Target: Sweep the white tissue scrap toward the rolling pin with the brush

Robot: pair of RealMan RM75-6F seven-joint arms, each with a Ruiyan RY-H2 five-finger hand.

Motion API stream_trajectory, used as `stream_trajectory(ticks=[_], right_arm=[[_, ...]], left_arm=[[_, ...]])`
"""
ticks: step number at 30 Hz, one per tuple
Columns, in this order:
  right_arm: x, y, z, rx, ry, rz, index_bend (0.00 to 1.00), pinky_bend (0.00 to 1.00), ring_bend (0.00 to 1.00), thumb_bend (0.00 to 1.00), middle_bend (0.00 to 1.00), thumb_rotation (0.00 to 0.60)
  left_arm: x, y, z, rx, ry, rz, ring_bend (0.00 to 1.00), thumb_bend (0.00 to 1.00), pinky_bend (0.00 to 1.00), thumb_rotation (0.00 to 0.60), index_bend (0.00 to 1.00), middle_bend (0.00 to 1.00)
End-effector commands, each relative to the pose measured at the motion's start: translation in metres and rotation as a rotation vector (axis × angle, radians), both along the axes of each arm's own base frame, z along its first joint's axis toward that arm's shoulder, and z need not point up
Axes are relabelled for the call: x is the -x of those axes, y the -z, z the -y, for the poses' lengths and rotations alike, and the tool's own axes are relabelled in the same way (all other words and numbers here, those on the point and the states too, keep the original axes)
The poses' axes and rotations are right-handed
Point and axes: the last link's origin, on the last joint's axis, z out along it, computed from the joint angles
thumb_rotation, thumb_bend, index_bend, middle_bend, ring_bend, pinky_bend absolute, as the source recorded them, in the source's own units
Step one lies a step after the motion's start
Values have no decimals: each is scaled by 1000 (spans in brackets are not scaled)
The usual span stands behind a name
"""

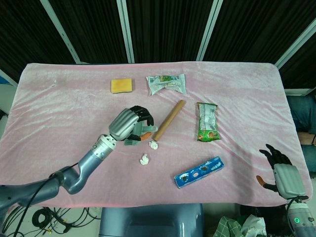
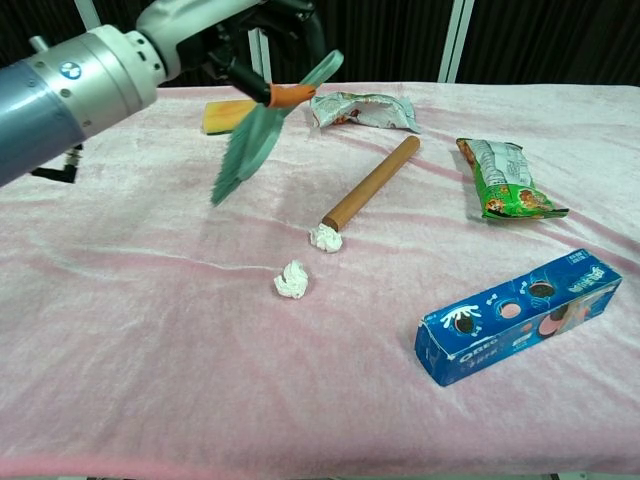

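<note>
My left hand (image 1: pixel 131 123) grips a green brush (image 2: pixel 250 143) by its handle (image 2: pixel 289 95). The brush hangs tilted above the pink cloth, left of the wooden rolling pin (image 2: pixel 372 182), its bristles clear of the table. One white tissue scrap (image 2: pixel 325 238) lies against the pin's near end (image 1: pixel 153 145). A second scrap (image 2: pixel 292 280) sits a little nearer and to the left (image 1: pixel 144 159), apart from the pin (image 1: pixel 169 120). My right hand (image 1: pixel 277 164) rests at the table's near right corner, fingers spread, holding nothing.
A blue cookie box (image 2: pixel 525 315) lies near right. A green snack bag (image 2: pixel 505 180) is right of the pin. A white-green packet (image 2: pixel 365 110) and a yellow sponge (image 2: pixel 225 115) lie at the back.
</note>
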Motion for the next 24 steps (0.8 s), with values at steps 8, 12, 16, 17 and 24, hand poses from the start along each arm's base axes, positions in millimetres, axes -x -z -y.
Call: stream_trajectory(ticks=[8, 12, 16, 17, 24], right_arm=[[0, 0, 0, 0, 3, 1, 195, 160, 100, 202, 47, 600], [0, 0, -1, -2, 6, 2, 195, 160, 100, 202, 47, 600], [-1, 0, -1, -1, 5, 1, 195, 160, 100, 201, 47, 600], [-1, 0, -1, 0, 6, 2, 195, 160, 100, 202, 47, 600], [0, 0, 0, -3, 9, 4, 195, 160, 100, 202, 47, 600]], left_arm=[[97, -36, 4, 9, -174, -288, 310, 408, 300, 600, 706, 730], [117, -31, 6, 27, -214, -338, 310, 408, 300, 600, 707, 730], [127, -14, 8, 64, -224, -368, 310, 408, 300, 600, 702, 729], [128, -10, 8, 68, -222, -376, 310, 408, 300, 600, 701, 728], [123, 13, 4, 76, -181, -420, 248, 397, 238, 600, 621, 644]])
